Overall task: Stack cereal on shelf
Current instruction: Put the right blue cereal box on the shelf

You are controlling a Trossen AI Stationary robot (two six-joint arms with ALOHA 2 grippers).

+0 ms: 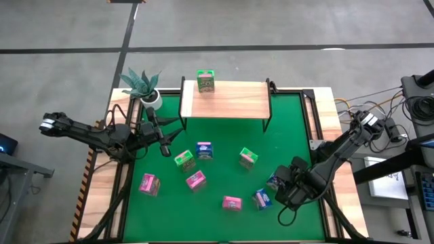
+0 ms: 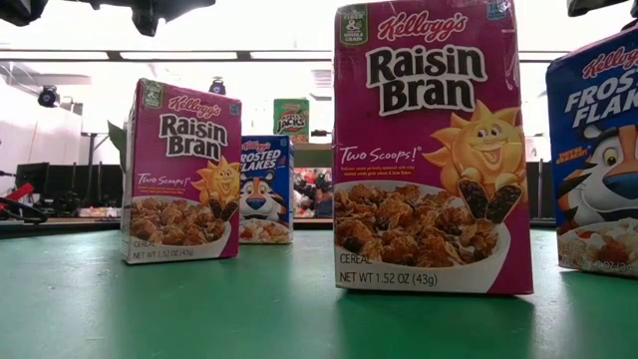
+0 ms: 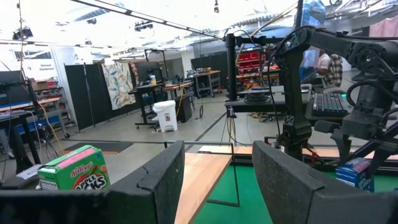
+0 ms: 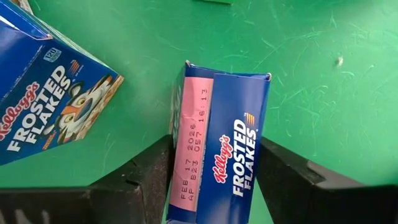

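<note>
One green cereal box (image 1: 205, 81) stands on the far left of the shelf's wood top (image 1: 230, 102); the left wrist view shows it too (image 3: 74, 173). The other boxes sit on the green table: two green (image 1: 184, 160) (image 1: 248, 157), three pink (image 1: 149, 184) (image 1: 195, 179) (image 1: 232, 202) and three blue (image 1: 203, 150) (image 1: 262, 198) (image 1: 274, 179). My right gripper (image 1: 283, 187) is low at the table's right side, shut on a blue box (image 4: 224, 143). My left gripper (image 1: 165, 146) is open and holds nothing, left of the shelf and pointing toward it. My right gripper pinches the blue Frosted Flakes box between its two fingers (image 4: 146, 171), one on each broad face. The narrow date-stamped top panel (image 4: 196, 149) faces up between them. The fingers come from above, pointing down. Whether the box is lifted off the table, I cannot tell.
A potted plant (image 1: 144, 87) stands at the table's far left corner beside the shelf. A second blue box (image 4: 50, 99) lies close beside the held one. Pink boxes (image 2: 429, 150) (image 2: 181, 175) stand near the table's near edge. Cables and equipment sit right of the table.
</note>
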